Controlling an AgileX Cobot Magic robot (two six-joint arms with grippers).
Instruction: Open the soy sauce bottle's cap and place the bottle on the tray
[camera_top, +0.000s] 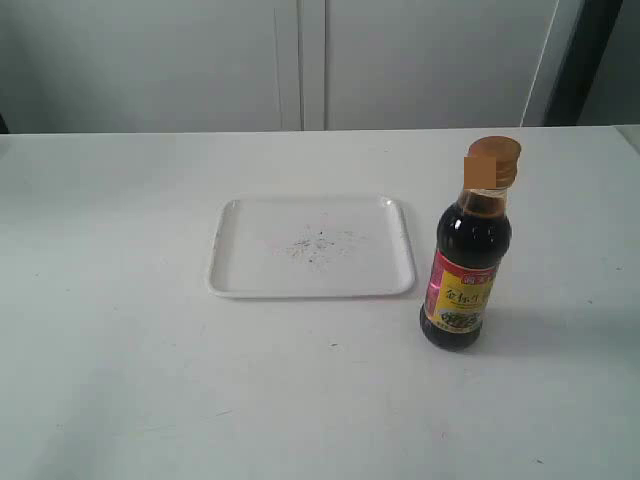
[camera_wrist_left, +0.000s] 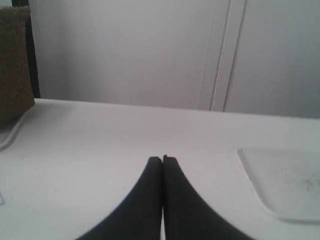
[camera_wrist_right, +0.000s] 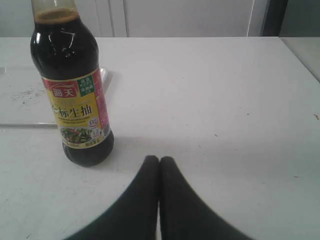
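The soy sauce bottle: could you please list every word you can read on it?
"海天": white, on the red badge topping the soy sauce bottle's label.
"金标生抽": large dark characters on the label's yellow band.
Green box, round stamp, bottom print: too small to read.

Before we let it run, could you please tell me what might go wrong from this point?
1. The soy sauce bottle stands tall, narrow and unheld beside the tray; pushing on its cap could tip it.
2. It is filled to the neck, so once opened, a tilt while lifting over the tray's rim may spill sauce.
3. The right gripper and left gripper are both shut; approaching that way could knock the bottle.
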